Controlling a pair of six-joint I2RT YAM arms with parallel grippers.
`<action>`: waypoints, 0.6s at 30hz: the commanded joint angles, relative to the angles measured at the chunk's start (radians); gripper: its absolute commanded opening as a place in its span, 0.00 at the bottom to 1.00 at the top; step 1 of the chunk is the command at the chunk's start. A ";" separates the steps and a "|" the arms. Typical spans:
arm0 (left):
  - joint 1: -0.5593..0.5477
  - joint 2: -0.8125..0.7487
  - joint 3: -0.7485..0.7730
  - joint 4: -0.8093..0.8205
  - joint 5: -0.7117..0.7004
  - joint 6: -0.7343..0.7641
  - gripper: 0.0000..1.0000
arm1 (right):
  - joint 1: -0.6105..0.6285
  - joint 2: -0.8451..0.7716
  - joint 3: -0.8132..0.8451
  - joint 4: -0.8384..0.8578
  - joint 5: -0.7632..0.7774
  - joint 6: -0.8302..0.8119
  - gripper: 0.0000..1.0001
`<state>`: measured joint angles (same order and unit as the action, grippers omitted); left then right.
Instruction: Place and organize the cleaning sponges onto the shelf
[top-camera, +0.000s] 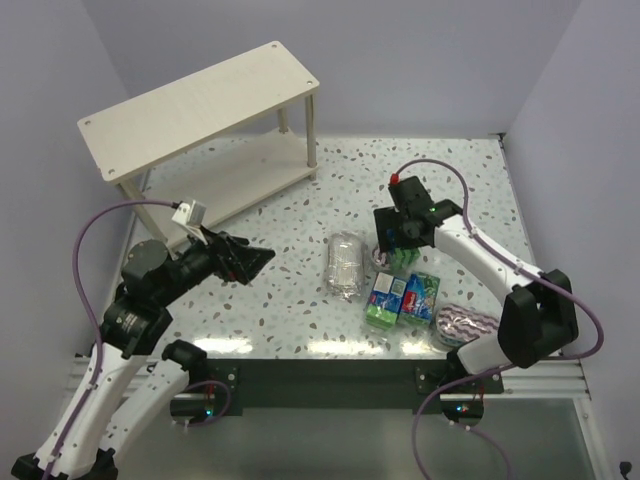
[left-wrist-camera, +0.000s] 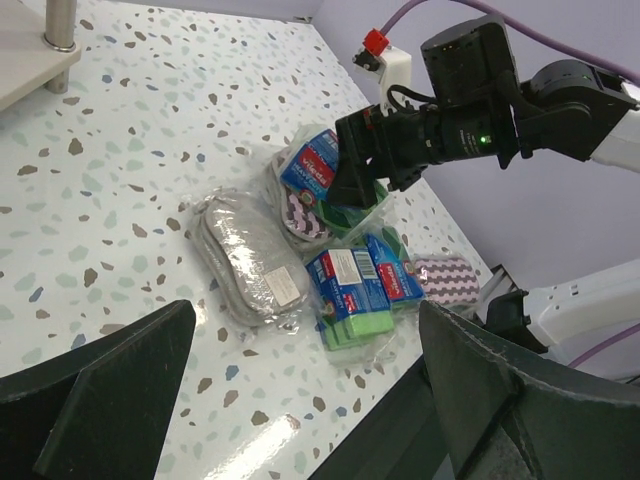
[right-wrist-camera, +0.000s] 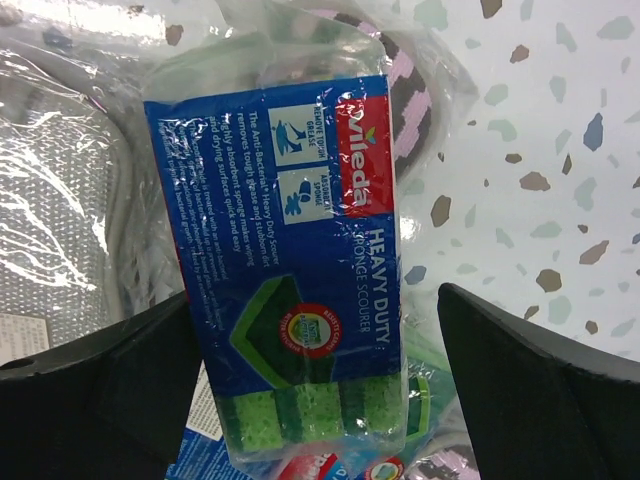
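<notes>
Right fingers (right-wrist-camera: 540, 385) wide astride glossy blue-and-green wrapped sponge pack (right-wrist-camera: 290, 270)

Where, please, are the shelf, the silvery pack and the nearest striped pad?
shelf (top-camera: 195, 105), top view, on its top board.
silvery pack (top-camera: 345, 264), top view, on its middle.
striped pad (top-camera: 468, 324), top view, on its middle.

Your table (top-camera: 250, 310): white speckled top. Shelf (top-camera: 200, 110) stands at far left, legs on tabletop. Silvery pack (top-camera: 345, 263) lies flat mid-table. Just right of it you see tilted green-and-blue pack (left-wrist-camera: 310, 170) resting on striped oval pad (left-wrist-camera: 305, 212). Nearer you, paired green-and-blue packs (top-camera: 385, 300) lie side by side, touching. Second oval pad (top-camera: 468, 323) lies just beside them at near right edge.
</notes>
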<state>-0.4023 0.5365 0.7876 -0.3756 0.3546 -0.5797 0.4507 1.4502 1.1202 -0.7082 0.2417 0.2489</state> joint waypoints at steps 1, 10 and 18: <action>-0.004 -0.010 -0.010 -0.011 -0.014 0.021 1.00 | 0.006 0.031 -0.008 0.049 0.017 0.003 0.98; -0.004 -0.010 -0.034 -0.020 -0.028 0.015 1.00 | 0.006 -0.008 0.012 0.052 -0.065 0.058 0.43; -0.004 0.017 -0.099 0.062 0.099 0.000 1.00 | 0.006 -0.220 0.034 0.030 -0.353 0.210 0.50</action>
<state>-0.4026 0.5339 0.7212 -0.3748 0.3676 -0.5816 0.4515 1.3308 1.1225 -0.7113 0.0917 0.3637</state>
